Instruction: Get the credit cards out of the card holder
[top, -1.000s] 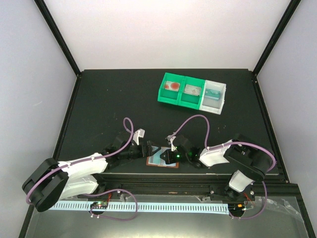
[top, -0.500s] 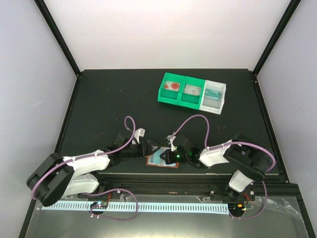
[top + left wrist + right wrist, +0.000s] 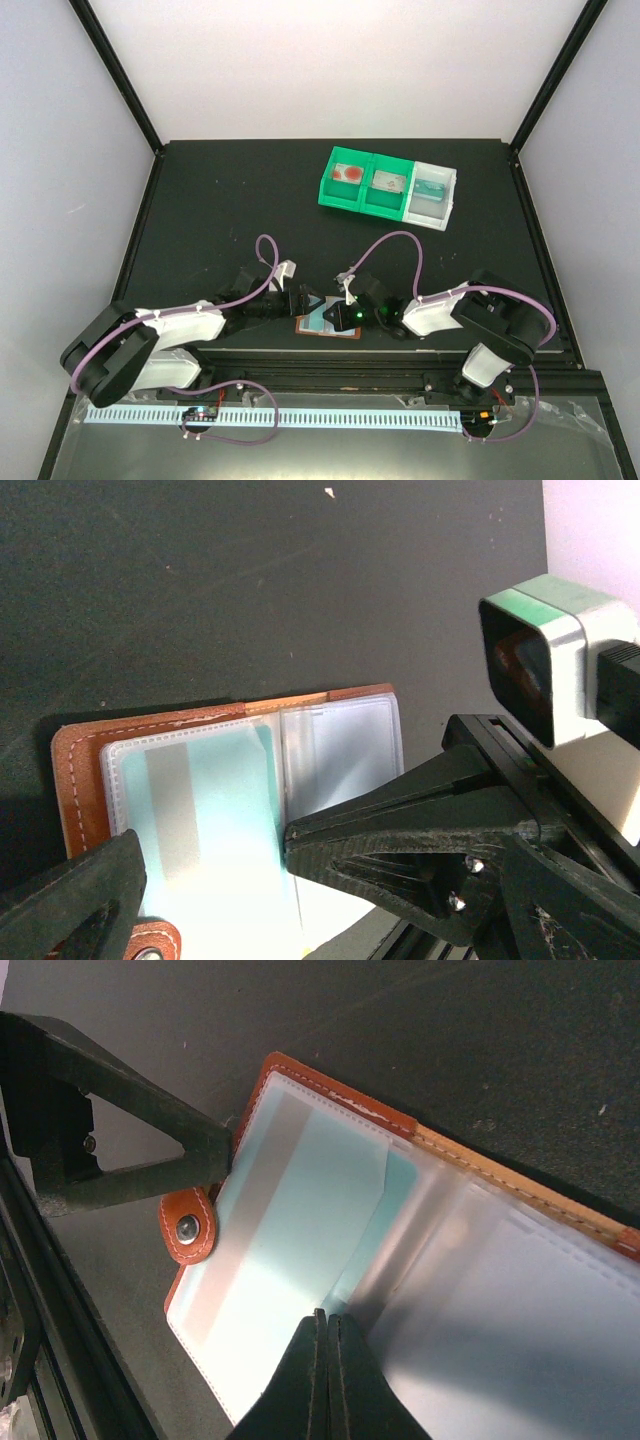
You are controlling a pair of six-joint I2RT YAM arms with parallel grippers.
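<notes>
Top external view: the open card holder (image 3: 325,326) lies at 6 o'clock on the black table (image 3: 220,200), between the two grippers.

Seen from the right wrist, the holder is spread flat, its brown stitched rim framing clear plastic pockets, and one pale blue credit card (image 3: 300,1220) sits inside the pocket beside the snap tab (image 3: 187,1225). The right gripper (image 3: 325,1325) comes in from 3 o'clock with its fingers pressed together, the tips on the clear pocket at the card's edge; whether they pinch anything cannot be told. The left gripper (image 3: 210,845) reaches in from 9 o'clock, fingers wide apart over the holder and gripping nothing. Two green bins (image 3: 365,183) and a white bin (image 3: 432,193) stand side by side at 1 o'clock.
</notes>
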